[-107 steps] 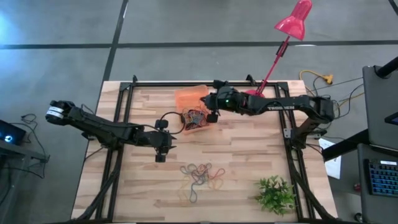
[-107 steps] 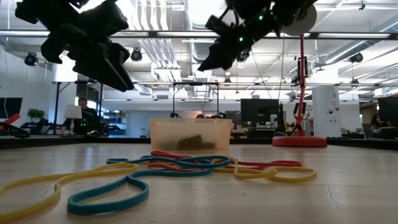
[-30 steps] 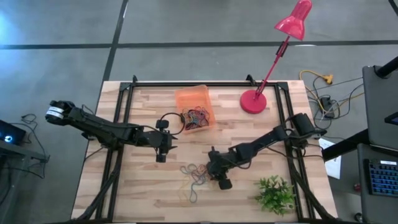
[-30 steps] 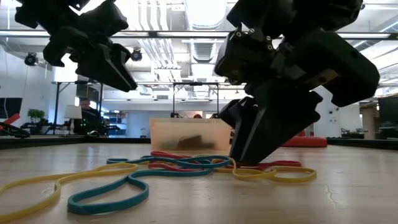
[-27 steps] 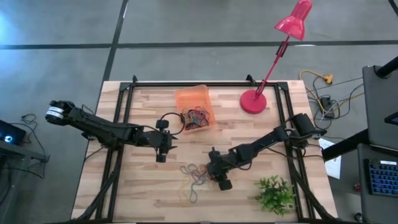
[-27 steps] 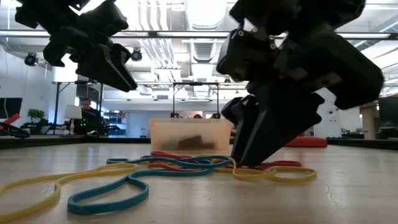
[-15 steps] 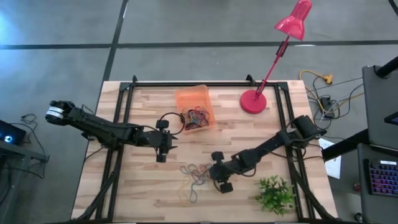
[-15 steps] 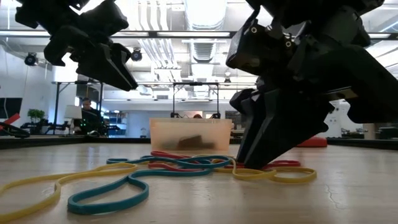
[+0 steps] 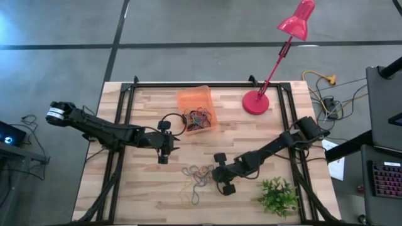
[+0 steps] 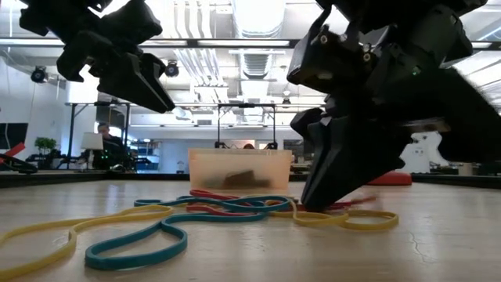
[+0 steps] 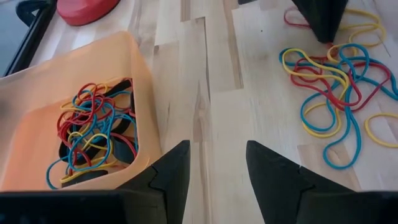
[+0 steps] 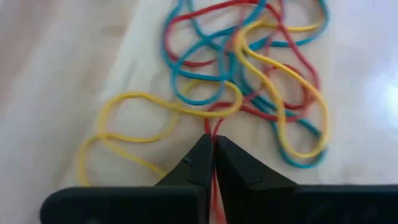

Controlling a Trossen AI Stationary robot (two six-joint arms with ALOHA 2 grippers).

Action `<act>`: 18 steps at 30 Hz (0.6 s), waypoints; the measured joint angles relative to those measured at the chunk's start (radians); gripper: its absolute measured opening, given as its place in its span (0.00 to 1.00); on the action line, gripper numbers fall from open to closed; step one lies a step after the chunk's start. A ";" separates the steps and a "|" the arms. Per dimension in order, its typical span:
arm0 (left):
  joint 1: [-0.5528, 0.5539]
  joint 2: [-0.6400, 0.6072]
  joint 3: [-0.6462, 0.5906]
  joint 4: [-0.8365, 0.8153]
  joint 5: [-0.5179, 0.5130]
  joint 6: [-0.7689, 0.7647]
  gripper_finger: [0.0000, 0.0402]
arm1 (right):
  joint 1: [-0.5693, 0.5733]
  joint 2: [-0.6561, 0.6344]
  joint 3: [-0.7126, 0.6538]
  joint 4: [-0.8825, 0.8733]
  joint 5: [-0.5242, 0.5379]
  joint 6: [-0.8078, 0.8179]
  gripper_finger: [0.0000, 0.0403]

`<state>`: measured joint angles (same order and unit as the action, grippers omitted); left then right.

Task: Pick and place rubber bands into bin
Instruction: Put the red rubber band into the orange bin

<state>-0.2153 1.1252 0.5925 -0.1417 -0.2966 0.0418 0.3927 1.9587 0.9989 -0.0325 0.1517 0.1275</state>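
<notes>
While the left gripper (image 9: 162,159) hovers parted, the right gripper (image 12: 214,163) pinches a thin red rubber band (image 12: 214,130). The translucent orange rectangular plastic bin (image 9: 188,100) lies up-table, nearer the left arm.

One camera looks straight down on the whole light wooden slatted desk (image 9: 251,135). Another sits at desk height, facing level into the room. Each wrist camera looks closely past its own pincer. All four share the pile of thin coloured rubber bands (image 9: 200,177).
</notes>
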 joint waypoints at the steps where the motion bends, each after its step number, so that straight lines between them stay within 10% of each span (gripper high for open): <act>1: 0.000 0.000 -0.001 0.000 0.000 0.000 0.35 | 0.000 -0.006 -0.001 -0.005 0.014 -0.003 0.02; 18: 0.000 0.000 -0.009 0.001 0.000 0.000 0.35 | 0.008 -0.260 -0.004 -0.138 0.323 -0.117 0.02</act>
<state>-0.2153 1.1252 0.5838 -0.1404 -0.2966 0.0422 0.4005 1.6989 0.9949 -0.1700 0.4747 0.0104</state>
